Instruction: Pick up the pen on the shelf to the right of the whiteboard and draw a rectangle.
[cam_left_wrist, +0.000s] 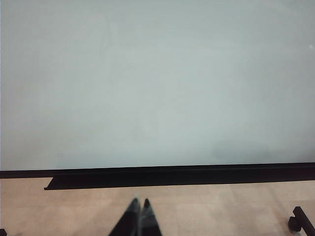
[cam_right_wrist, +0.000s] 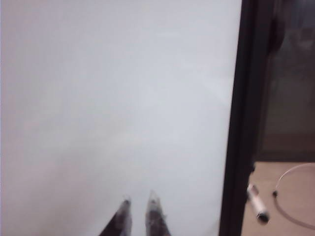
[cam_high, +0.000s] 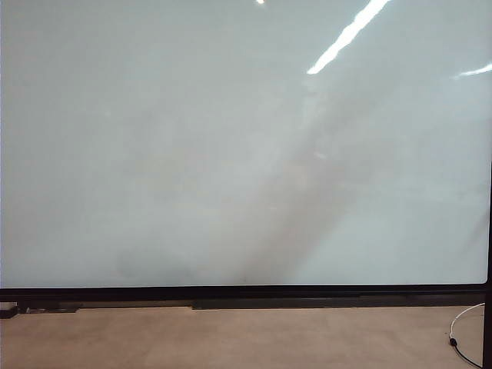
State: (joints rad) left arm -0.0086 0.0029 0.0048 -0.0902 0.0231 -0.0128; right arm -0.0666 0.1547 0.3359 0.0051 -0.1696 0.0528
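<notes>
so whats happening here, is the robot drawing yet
Not yet. The whiteboard is blank, with no rectangle on it. The pen lies untouched on the surface just past the board's right frame, beside a white cable. The right end effector is empty, its fingers close together, facing the board near that frame. The left end effector is shut and empty, low before the board's bottom edge.

open board face, clutter only past its right edge

the whiteboard is bare; its black frame stands between the closed right gripper and the pen, beside a white cable. the left gripper, closed, hangs over bare floor.
</notes>
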